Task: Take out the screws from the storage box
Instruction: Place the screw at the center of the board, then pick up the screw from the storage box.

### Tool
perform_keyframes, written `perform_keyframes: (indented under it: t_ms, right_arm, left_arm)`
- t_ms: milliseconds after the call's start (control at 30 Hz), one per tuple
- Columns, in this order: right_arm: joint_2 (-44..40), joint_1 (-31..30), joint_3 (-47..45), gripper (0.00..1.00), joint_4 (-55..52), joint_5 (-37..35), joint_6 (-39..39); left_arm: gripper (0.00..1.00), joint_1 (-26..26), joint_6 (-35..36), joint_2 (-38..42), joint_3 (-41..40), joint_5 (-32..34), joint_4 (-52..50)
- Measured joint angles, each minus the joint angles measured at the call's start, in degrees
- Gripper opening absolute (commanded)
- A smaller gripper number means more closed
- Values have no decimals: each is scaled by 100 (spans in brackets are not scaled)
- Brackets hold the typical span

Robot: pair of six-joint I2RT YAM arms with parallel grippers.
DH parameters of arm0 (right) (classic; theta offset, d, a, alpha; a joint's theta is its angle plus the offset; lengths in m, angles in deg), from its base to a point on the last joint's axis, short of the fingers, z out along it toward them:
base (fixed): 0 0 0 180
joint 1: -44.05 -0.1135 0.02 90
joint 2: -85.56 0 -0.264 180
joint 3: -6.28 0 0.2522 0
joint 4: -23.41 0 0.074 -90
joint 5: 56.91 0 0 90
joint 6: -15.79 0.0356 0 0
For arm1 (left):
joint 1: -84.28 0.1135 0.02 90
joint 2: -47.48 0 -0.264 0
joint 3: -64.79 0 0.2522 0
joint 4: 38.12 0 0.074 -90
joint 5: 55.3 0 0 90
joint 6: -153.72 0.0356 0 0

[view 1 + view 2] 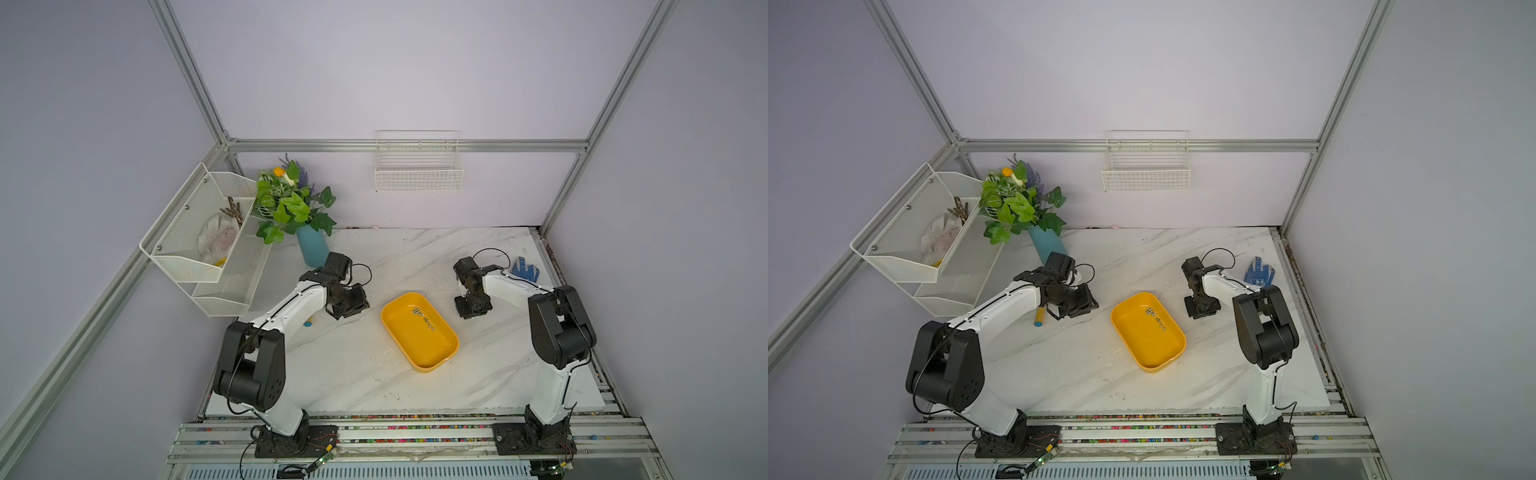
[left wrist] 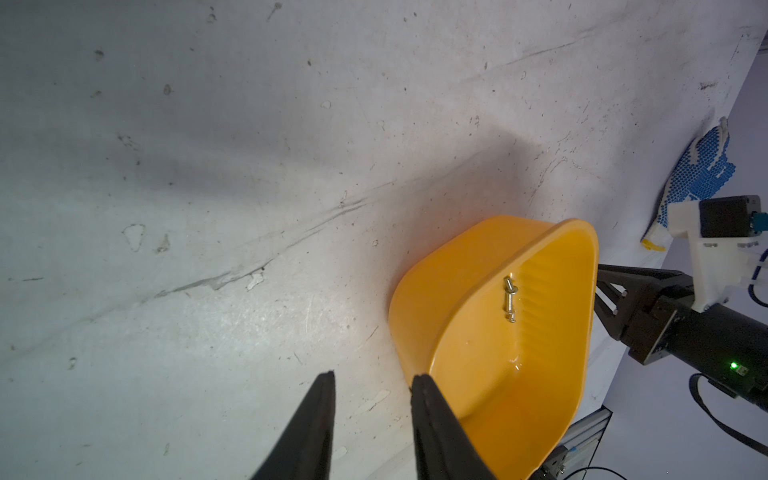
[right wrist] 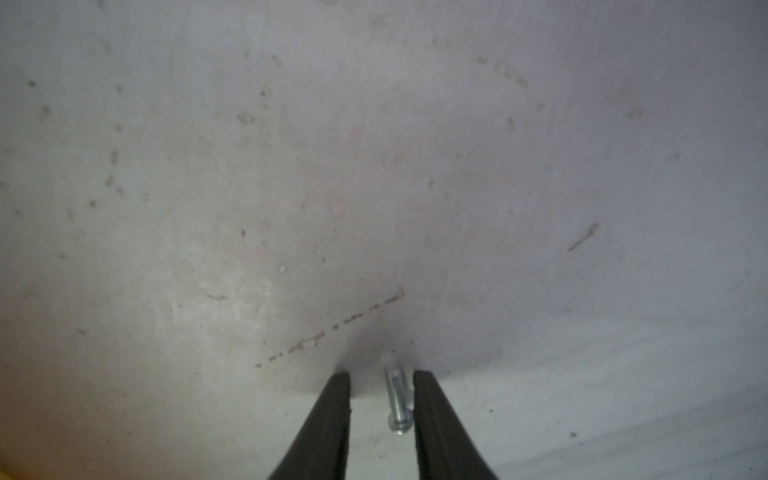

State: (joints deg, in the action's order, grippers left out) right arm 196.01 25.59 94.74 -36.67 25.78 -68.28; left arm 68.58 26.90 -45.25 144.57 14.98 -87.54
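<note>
- One loose screw (image 3: 397,399) lies on the tabletop (image 3: 374,166) inside the downward-pointing right gripper (image 3: 381,374) — fingers parted, not clamping it.
- Left gripper (image 2: 372,376) tilts toward the storage box (image 2: 436,299), fingers parted, empty.
- Other screws (image 1: 423,318) sit inside it.

Pale lilac walls (image 1: 415,62), aluminium frame rails (image 1: 332,146) (1 white wire basket (image 1: 417,176) at the back), marble-look tabletop (image 1: 353,374).

1. Storage box (image 1: 428,349), centre of the frame: plain bright yellow
2. Screws (image 1: 423,319): silvery-grey
3. Table (image 1: 353,374): white marble pattern with grey veins
4. Glove (image 1: 524,270), right of centre: white with blue dots
5. Vase (image 1: 312,249), left of centre: teal, with green leaves (image 1: 291,208)
6. Wire basket (image 1: 419,178), upper centre: white
</note>
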Motion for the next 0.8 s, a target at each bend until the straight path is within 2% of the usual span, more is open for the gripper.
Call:
perform_keyframes:
  t_ms: [167,367,533,667,800]
  right_arm:
    - [-238,0,151,38,-136,-46,-17]
    - [-1121,-107,549,37,-142,616,-72]
    - [-1572,-938,721,35,-85,1078,-17]
    - [-1412,-1703,721,34,-63,1309,120]
    - [-1134,-1987,669,34,-39,1259,247]
  left_arm:
    - [36,0,2,0,0,0,-33]
    - [36,0,22,0,2,2,-66]
    - [36,0,63,0,11,2,-188]
    - [36,0,111,-22,50,2,-264]
    - [36,2,247,-203,225,-76,-302]
